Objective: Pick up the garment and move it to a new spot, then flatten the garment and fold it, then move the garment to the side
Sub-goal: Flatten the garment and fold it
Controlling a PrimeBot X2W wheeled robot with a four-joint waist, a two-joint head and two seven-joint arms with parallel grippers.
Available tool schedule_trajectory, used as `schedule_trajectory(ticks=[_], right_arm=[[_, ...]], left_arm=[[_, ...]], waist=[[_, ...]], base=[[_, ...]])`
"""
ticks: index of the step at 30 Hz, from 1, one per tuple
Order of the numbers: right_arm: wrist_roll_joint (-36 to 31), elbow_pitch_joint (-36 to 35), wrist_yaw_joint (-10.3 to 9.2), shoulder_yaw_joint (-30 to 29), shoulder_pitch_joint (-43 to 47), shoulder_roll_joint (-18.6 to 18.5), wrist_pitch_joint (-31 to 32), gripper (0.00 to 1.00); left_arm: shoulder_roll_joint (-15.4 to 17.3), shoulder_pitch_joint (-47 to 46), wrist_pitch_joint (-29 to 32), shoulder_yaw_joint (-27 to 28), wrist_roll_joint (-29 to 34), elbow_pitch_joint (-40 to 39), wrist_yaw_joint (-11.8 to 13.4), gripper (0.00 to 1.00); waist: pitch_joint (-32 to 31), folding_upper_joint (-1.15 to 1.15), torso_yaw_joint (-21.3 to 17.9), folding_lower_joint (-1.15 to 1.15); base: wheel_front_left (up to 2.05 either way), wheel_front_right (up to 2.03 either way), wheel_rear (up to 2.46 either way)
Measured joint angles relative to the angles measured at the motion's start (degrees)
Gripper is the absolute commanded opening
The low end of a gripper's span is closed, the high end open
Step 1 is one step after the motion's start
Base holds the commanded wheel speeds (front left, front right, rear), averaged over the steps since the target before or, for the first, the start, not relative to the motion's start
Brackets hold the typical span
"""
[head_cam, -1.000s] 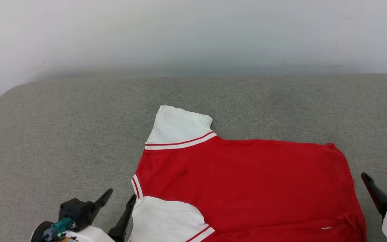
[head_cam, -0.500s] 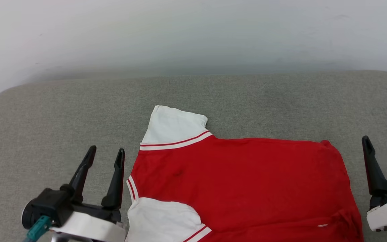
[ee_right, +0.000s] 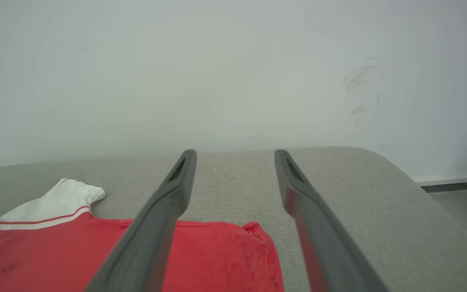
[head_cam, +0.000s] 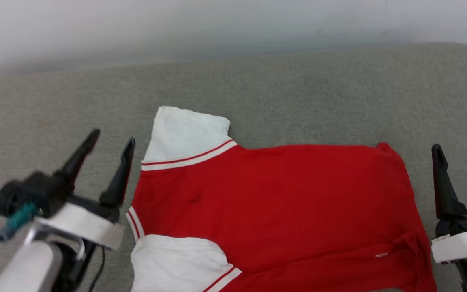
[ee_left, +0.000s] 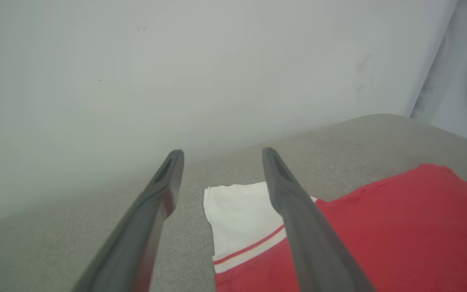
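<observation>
Big grey cushion (head_cam: 298,89) against the wall, and the shirt (head_cam: 278,202) lies spread flat on its near part, no print showing, shoulders to the left and hem to the right. Left gripper (head_cam: 113,136) hangs just off the shoulder end and right gripper (head_cam: 454,146) just past the hem. Both have their jaws wide apart and empty, so I'd guess they're bracketing it for the fold.
</observation>
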Motion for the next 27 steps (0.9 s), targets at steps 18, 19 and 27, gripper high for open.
schedule_trajectory(ticks=[18, 19, 27], right_arm=[[3.35, 4.39, 0.0, 5.7, -6.09, 4.33, -5.52, 1.0], [3.68, 4.64, 0.0, 6.19, -6.34, 4.52, -5.73, 1.0], [4.79, 6.59, 0.0, 8.66, -8.21, 4.75, -7.62, 1.0]], left_arm=[[14.97, -32.77, 50.45, -4.75, -17.31, 9.85, -7.98, 1.0], [15.48, -34.16, 53.08, -4.6, -18.16, 10.63, -7.53, 1.0], [17.22, -40.19, 66.25, -4.58, -22.2, 15.28, -4.57, 1.0]], waist=[[13.66, 0.0, -9.5, 0.01], [14.23, 0.0, -10.04, 0.01], [18.67, 0.0, -13.51, 0.01]], base=[[0.0, 0.0, 0.0], [0.0, 0.0, 0.0], [0.0, 0.0, 0.0]])
